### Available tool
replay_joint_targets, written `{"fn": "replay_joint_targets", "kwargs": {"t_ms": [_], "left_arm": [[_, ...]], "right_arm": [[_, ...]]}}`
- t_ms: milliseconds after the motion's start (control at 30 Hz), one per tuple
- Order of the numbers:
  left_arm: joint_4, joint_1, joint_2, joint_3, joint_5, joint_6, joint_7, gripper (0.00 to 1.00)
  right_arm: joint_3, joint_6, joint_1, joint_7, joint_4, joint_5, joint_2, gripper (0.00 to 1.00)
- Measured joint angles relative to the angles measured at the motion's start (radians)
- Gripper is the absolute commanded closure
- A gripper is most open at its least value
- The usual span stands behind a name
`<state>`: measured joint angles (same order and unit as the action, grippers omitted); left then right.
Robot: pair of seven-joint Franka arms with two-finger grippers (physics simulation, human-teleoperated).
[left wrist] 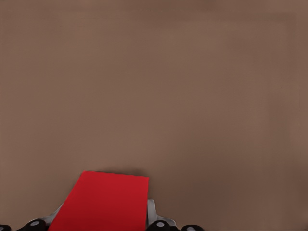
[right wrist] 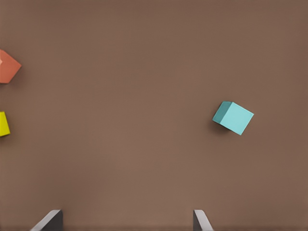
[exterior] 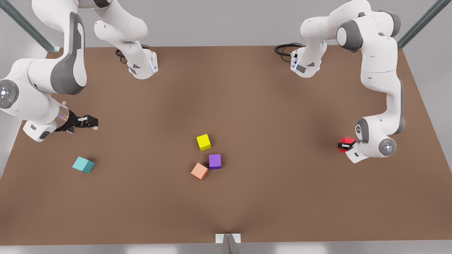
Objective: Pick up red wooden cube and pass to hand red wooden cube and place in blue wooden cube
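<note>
The red wooden cube [exterior: 346,144] is near the table's edge at the front view's right, with my left gripper [exterior: 344,145] shut on it. In the left wrist view the red wooden cube [left wrist: 103,199] sits between the fingers, low over the brown table; I cannot tell whether it touches the surface. The blue wooden cube [exterior: 83,164], teal in colour, lies on the table at the front view's left. My right gripper [exterior: 92,122] hovers open above and behind it, holding nothing. The right wrist view shows the blue wooden cube [right wrist: 233,117] off to one side of the open right gripper [right wrist: 126,220].
A yellow cube [exterior: 203,142], a purple cube [exterior: 215,161] and a salmon-orange cube [exterior: 199,171] cluster mid-table. The salmon-orange cube [right wrist: 7,66] and yellow cube [right wrist: 4,123] also show at the right wrist view's edge. Both arm bases [exterior: 141,67] [exterior: 305,65] stand at the table's far side.
</note>
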<state>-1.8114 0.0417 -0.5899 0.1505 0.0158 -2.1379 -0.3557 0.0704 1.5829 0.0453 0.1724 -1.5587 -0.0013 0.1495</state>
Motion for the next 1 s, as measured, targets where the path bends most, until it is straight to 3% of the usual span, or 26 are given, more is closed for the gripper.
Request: {"fn": "replay_joint_targets", "kwargs": {"t_ms": [100,200,300,433,700,833,1000], "left_arm": [[0.273,0.011,-0.023,-0.036,0.169,0.204,0.037,0.37],[0.520,0.011,-0.163,-0.307,0.402,0.371,0.089,0.37],[0.608,-0.030,-0.299,-0.589,0.601,0.341,0.151,0.37],[0.708,-0.076,-0.427,-0.767,0.741,0.217,0.230,0.37],[0.757,-0.119,-0.475,-0.816,0.843,0.013,0.349,0.37],[0.755,-0.117,-0.480,-0.816,0.851,-0.018,0.389,0.37],[0.750,-0.088,-0.510,-0.815,0.951,0.017,0.392,0.37]], "right_arm": [[-0.005,-0.013,0.014,0.046,0.089,0.080,0.142,0.00],[-0.082,-0.039,0.031,0.102,0.210,0.340,0.383,0.00],[-0.149,-0.052,0.036,0.181,0.419,0.574,0.643,0.00],[-0.209,-0.018,0.046,0.373,0.462,0.745,0.723,0.00],[-0.271,0.202,0.051,0.900,0.421,1.047,0.770,0.00],[-0.336,0.247,0.063,1.131,0.416,1.187,0.783,0.00],[-0.349,0.281,0.084,1.372,0.399,1.308,0.800,0.00]]}}
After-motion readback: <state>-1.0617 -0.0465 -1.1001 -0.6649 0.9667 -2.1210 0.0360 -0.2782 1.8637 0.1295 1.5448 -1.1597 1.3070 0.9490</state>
